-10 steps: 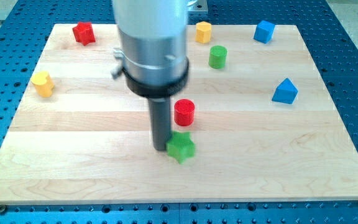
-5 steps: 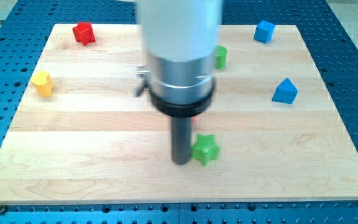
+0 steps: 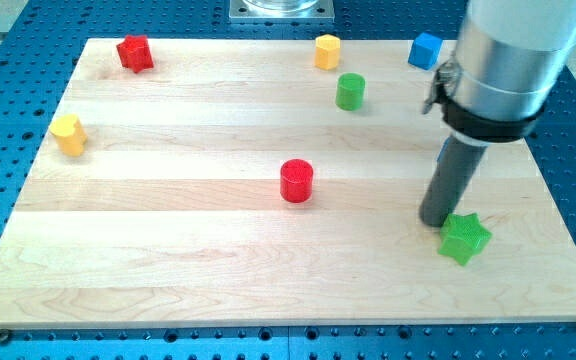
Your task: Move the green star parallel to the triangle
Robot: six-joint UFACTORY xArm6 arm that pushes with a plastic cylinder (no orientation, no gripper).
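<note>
The green star (image 3: 464, 238) lies on the wooden board at the lower right. My tip (image 3: 435, 222) touches the star's upper left side. The rod and the arm's thick body rise above it and hide the blue triangle block, of which only a thin sliver shows now. A blue cube (image 3: 426, 50) peeks out at the view's top right, just left of the arm.
A red cylinder (image 3: 296, 181) stands mid-board. A green cylinder (image 3: 350, 91) and a yellow block (image 3: 327, 50) are at the top middle. A red star (image 3: 134, 52) is at the top left, a yellow block (image 3: 68, 133) at the left. The board's right edge (image 3: 568, 240) is near the star.
My tip has pushed the green star far to the right along the board, from beside the red cylinder to the lower right. The arm now covers most of the blue triangle.
</note>
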